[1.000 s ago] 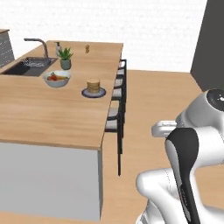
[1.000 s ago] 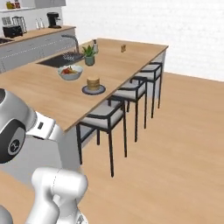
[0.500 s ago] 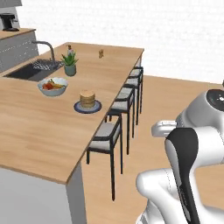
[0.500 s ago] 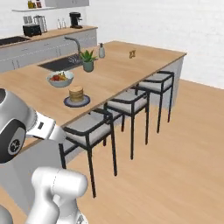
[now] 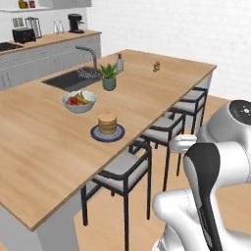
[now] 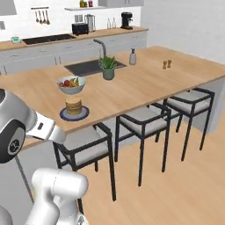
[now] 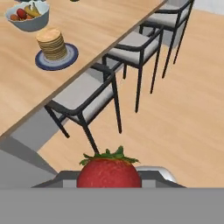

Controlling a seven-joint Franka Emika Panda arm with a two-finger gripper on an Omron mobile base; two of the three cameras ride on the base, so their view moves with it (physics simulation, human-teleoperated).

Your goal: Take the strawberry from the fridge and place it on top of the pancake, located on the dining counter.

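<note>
In the hand view a red strawberry [image 7: 109, 173] with green leaves sits right at the bottom, and my gripper [image 7: 109, 180] is shut on it; the fingers are mostly hidden behind the fruit. The pancake [image 5: 107, 123] [image 6: 73, 105] [image 7: 51, 43] is a small tan stack on a dark blue plate [image 5: 117, 135]. It stands near the stool-side edge of the light wood dining counter [image 5: 44, 152] [image 6: 145, 83] [image 7: 17, 96]. The strawberry hangs over the floor, well short of the counter. The fridge is out of view.
A pale fruit bowl [image 5: 78, 101] [image 6: 70, 84] [image 7: 27, 16] stands just beyond the pancake, then a potted plant [image 5: 109, 77] and a dark sink [image 5: 73, 78]. Three black stools [image 5: 122, 169] [image 6: 140, 123] line the counter edge. Bare wood floor [image 7: 175, 109] lies to the right.
The whole picture has shifted: the base has driven and turned, so the island now looks closer and is seen more from its stool side. The strawberry stays gripped.
</note>
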